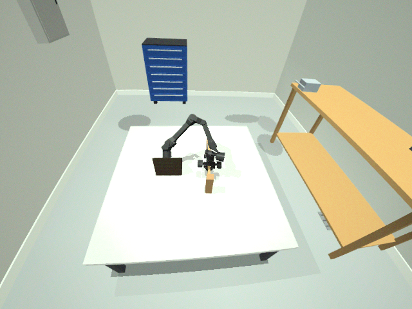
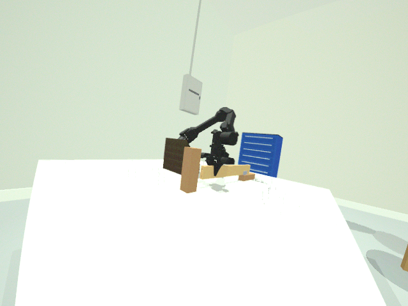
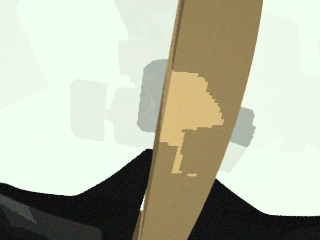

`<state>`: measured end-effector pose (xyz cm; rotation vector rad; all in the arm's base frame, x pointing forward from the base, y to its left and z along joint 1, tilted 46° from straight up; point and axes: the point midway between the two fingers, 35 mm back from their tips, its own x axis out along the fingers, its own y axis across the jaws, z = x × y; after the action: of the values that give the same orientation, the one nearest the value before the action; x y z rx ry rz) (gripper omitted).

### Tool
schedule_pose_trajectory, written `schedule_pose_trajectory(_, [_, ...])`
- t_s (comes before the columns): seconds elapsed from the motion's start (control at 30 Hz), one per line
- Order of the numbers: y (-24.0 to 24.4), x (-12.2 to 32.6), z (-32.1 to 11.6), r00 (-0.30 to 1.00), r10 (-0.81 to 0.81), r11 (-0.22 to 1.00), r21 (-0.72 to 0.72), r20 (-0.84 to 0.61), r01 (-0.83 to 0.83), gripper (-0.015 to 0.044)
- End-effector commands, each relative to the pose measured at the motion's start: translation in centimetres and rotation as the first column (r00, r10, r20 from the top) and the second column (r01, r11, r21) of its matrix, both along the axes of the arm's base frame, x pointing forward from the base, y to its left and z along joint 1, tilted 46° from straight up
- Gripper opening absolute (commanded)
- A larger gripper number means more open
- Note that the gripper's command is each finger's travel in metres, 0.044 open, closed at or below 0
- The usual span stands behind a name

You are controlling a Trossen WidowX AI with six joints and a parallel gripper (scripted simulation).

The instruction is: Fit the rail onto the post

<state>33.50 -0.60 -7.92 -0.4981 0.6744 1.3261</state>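
Observation:
The long pale wooden rail [image 1: 208, 170] [image 2: 232, 171] [image 3: 215, 60] is held up off the table, looking roughly level. My gripper [image 1: 209, 168] [image 2: 216, 171] [image 3: 165, 157] is shut on it from above, with a dark finger on each side. The rail's far end is at the grey bracket [image 2: 245, 173] on the low footboard block [image 2: 246, 178]; how it sits there is too small to tell. The near end is close to the upright wooden post [image 1: 208, 185] [image 2: 190, 169], with a narrow gap seeming to show in the exterior view. The pegs and end holes are hidden.
A dark upright panel [image 1: 167, 166] [image 2: 173, 155] stands left of the rail, near the arm's base. All stand on the white table [image 1: 186, 226] [image 2: 184, 243]. A blue drawer cabinet [image 1: 168, 73] [image 2: 258, 151] and a wooden shelf bench [image 1: 359, 109] stand off the table.

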Motion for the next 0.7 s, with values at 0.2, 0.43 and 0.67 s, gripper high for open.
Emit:
schedule_pose_trajectory(0.2, [-0.54,0.19,-0.13,1.0,-0.004,1.0,-0.001,0.009,0.004,0.0])
schedule_pose_trajectory(0.43, [-0.66,0.21,-0.32,1.0,-0.004,1.0,-0.001,0.009,0.004,0.0])
schedule_pose_trajectory(0.67, [-0.78,0.22,-0.51,1.0,-0.004,1.0,-0.001,0.009,0.004,0.0])
